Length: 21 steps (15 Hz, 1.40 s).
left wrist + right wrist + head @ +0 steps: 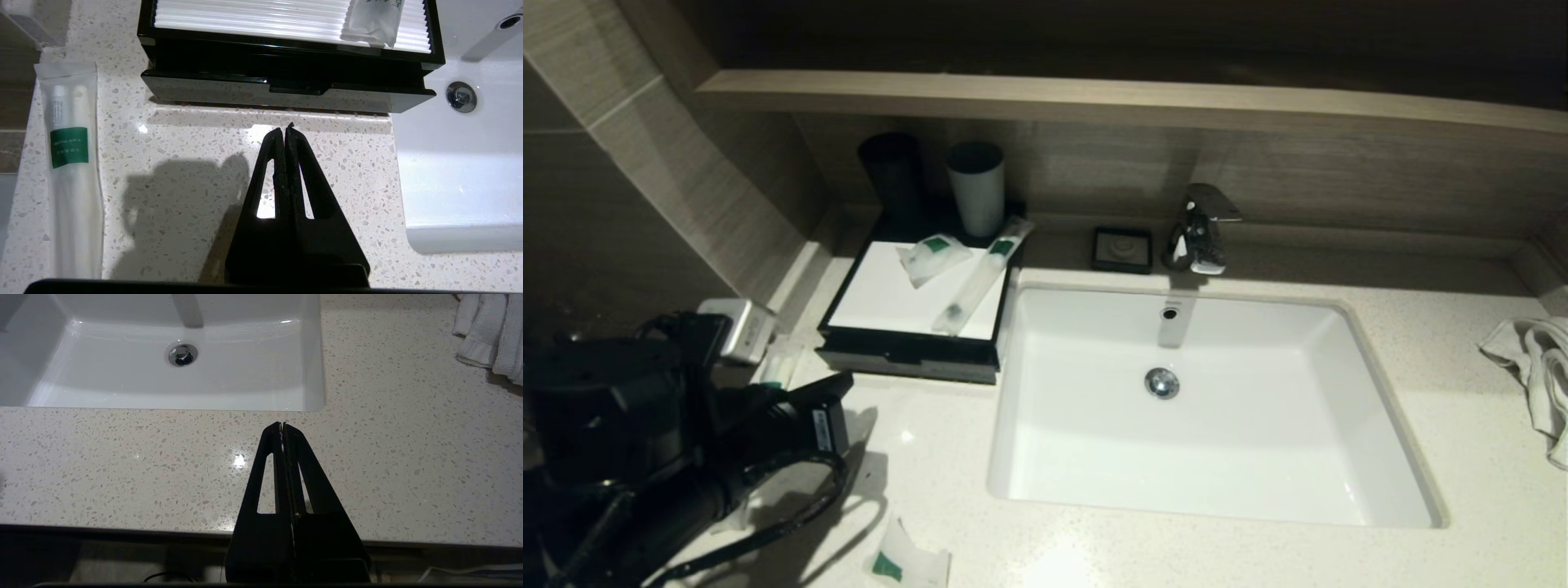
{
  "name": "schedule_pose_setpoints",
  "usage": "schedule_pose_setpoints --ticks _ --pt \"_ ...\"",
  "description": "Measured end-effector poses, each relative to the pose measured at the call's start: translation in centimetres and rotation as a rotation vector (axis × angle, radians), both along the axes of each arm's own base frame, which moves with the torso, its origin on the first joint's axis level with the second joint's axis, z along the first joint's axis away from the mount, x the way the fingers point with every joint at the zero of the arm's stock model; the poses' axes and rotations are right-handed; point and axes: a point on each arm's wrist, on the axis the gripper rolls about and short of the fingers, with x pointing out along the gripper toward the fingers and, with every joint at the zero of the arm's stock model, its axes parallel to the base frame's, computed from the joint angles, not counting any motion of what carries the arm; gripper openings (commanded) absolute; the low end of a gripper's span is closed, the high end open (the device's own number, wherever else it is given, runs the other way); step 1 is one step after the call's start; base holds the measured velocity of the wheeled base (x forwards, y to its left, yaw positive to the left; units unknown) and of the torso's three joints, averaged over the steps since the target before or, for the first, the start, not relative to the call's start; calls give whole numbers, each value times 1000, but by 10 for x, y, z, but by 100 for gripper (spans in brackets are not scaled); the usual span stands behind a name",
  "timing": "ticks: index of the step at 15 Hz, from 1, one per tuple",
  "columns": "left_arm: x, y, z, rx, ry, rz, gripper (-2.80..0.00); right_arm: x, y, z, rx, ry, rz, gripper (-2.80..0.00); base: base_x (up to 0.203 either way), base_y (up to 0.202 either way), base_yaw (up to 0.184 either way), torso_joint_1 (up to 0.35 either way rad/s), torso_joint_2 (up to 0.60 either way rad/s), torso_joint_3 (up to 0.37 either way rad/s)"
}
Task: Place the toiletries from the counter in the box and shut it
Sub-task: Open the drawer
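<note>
Left hand (284, 130) pressed shut, holding nothing, hovering over the speckled pale stone bench (196, 134) just near of the black box with white ribbed top (286, 24). Clear long toothbrush packet with green label (69, 163) lying left of it, partly hidden behind the arm in the head view. Two packets (934, 255) resting on the box top. Small sachet (907, 562) at the near edge, cut off. Right hand (282, 426) likewise closed, empty, near of the white sink (318, 355).
</note>
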Motion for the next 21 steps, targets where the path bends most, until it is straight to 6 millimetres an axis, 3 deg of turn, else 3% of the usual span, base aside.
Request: schedule_pose_setpoints --ticks 21 --pt "33 -34 -30 17 0 -3 -280 0 0 0 0 0 0 -280 0 0 0 0 0 0"
